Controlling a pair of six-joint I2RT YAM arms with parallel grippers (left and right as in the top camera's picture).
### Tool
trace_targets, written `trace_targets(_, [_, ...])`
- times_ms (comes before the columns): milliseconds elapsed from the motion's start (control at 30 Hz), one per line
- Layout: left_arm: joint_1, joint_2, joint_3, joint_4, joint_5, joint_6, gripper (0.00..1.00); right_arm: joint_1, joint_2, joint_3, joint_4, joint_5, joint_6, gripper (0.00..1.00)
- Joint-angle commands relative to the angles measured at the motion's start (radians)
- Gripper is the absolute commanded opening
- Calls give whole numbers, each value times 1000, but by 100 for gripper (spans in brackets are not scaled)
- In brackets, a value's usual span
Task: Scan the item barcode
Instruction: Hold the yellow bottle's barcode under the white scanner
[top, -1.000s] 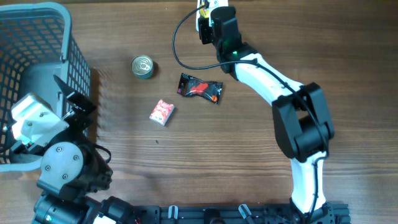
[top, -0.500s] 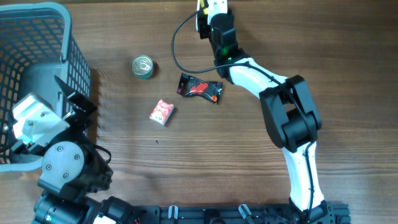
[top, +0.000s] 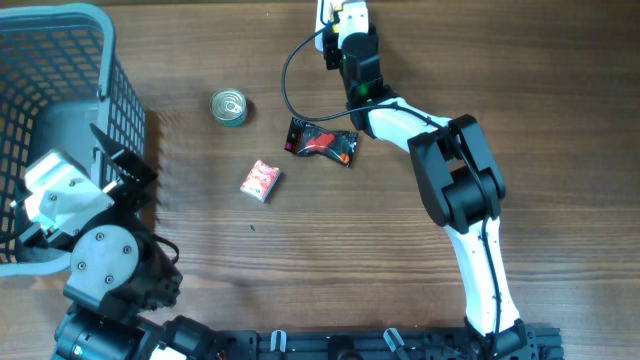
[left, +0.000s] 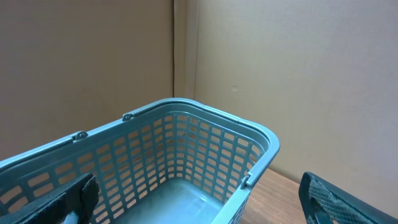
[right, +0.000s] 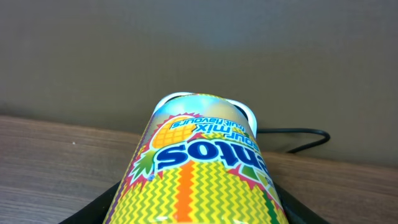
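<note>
The item (right: 202, 168) is a yellow zigzag-patterned tube with blue lettering and a pineapple picture. My right gripper (right: 205, 208) is shut on it, with a black finger on each side. No barcode shows on the side facing the camera. In the overhead view the right gripper (top: 345, 28) reaches to the table's far edge, where a sliver of the yellow item (top: 327, 16) shows. A white object (right: 244, 112) peeks out behind the item's top, mostly hidden. My left gripper (left: 199, 205) stands open above the blue basket (left: 261, 140), holding nothing.
A black cable (top: 288, 72) loops from the far edge beside the right arm. On the table lie a tin can (top: 230, 107), a black and red packet (top: 322, 141) and a small red and white pack (top: 262, 180). The basket (top: 108, 70) fills the left.
The right arm has swung its elbow left and lowered the item a little, its gripper staying at the far edge. The left arm has stayed put.
</note>
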Motion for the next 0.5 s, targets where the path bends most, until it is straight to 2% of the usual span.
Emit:
trace_targets(0, [4,0,11,0,-17,0,100,-3,13,45,13,34,-24,48])
trace_targets(200, [4,0,12,-1,-17,0,100,36,-21,46,-36,161,-189,45])
trace_targets(467, [4,0,11,-10,-17,1,100,53,-129,46,-205,226,-159,46])
